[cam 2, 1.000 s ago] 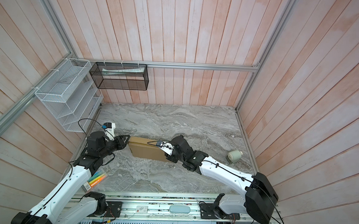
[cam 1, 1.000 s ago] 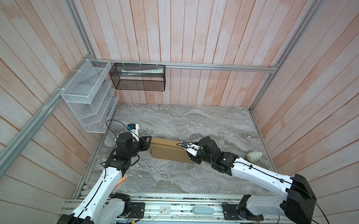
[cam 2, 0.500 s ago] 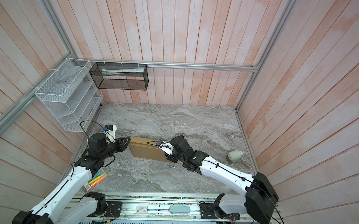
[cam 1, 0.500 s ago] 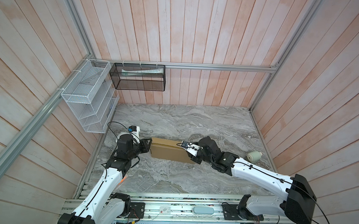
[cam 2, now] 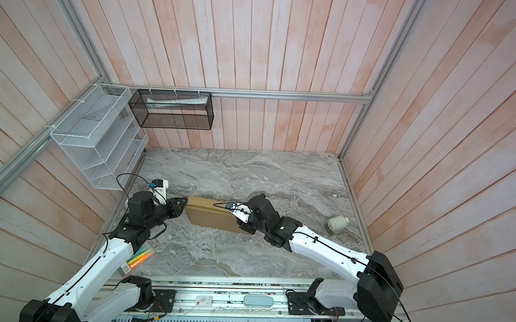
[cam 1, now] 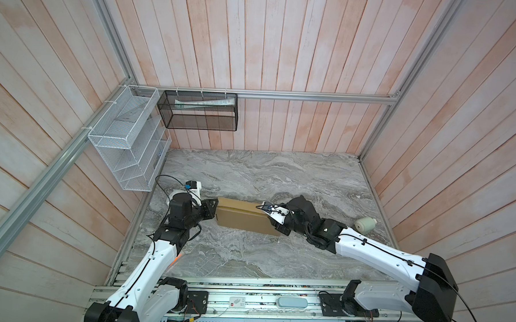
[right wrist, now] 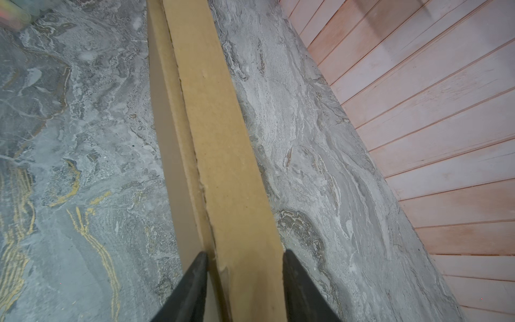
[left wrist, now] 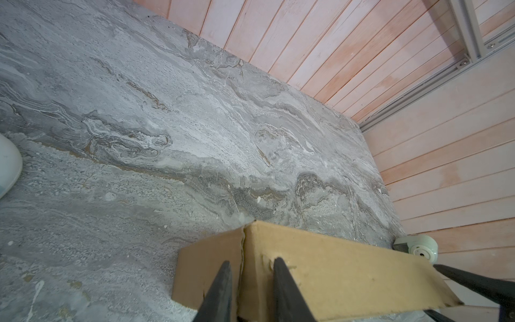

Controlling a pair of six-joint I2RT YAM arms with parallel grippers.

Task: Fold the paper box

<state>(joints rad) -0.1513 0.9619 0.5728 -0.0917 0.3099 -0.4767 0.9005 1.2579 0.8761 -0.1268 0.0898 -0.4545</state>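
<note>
The paper box (cam 1: 242,218) (cam 2: 212,216) is brown cardboard, folded shut, and stands on a long edge on the marble table in both top views. My left gripper (cam 1: 214,209) (cam 2: 184,205) is at its left end. In the left wrist view that gripper (left wrist: 252,267) has its fingers narrowly apart, one on each face beside the box's corner seam (left wrist: 243,251). My right gripper (cam 1: 277,228) (cam 2: 242,223) is at the right end. Its fingers (right wrist: 289,267) straddle the narrow top face of the box (right wrist: 223,139), one against each side.
A pale roll (cam 1: 364,224) (cam 2: 337,225) (left wrist: 418,246) lies near the right wall. A white wire rack (cam 1: 126,141) and a black mesh basket (cam 1: 199,114) hang on the walls. A pack of coloured markers (cam 2: 138,259) lies under the left arm. A white rounded object (left wrist: 8,167) sits by the left wall.
The left wrist has shifted slightly at the box's left end. The box and the right arm look unmoved.
</note>
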